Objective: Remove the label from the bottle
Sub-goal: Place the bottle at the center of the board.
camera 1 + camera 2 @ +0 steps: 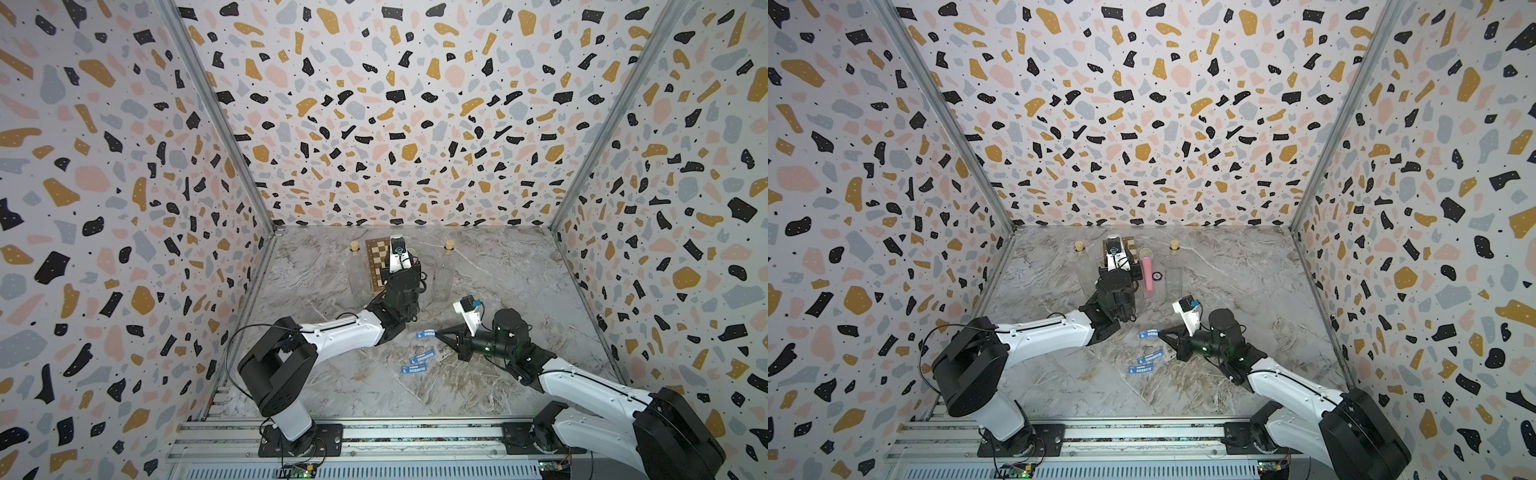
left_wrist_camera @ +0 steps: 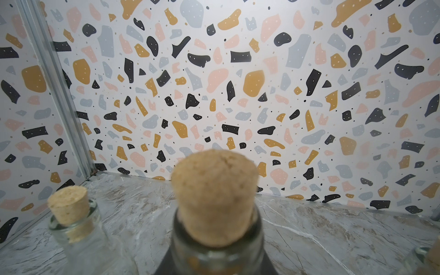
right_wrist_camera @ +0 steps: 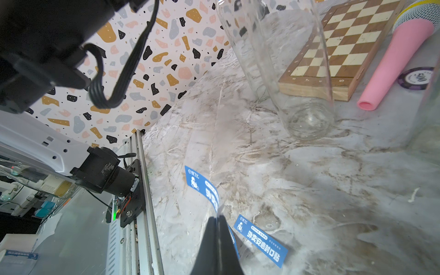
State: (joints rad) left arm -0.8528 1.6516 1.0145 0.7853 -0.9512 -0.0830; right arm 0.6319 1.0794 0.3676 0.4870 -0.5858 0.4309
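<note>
Right wrist view: the right jaws are pinched shut on a blue label (image 3: 202, 185) near the table's (image 3: 309, 190) centre. Left jaws clasp the corked bottle (image 2: 215, 258), upright at the table's 12 o'clock.

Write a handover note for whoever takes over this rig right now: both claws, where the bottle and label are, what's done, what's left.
Left claw: shut on the neck of the bottle, which stands on the table.
Right claw: shut on a blue label, clear of the bottle, low over the table.
Done: the bottle looks bare; two more labels lie on the table nearby.
Left: probably drop the label and let go of the bottle.
</note>
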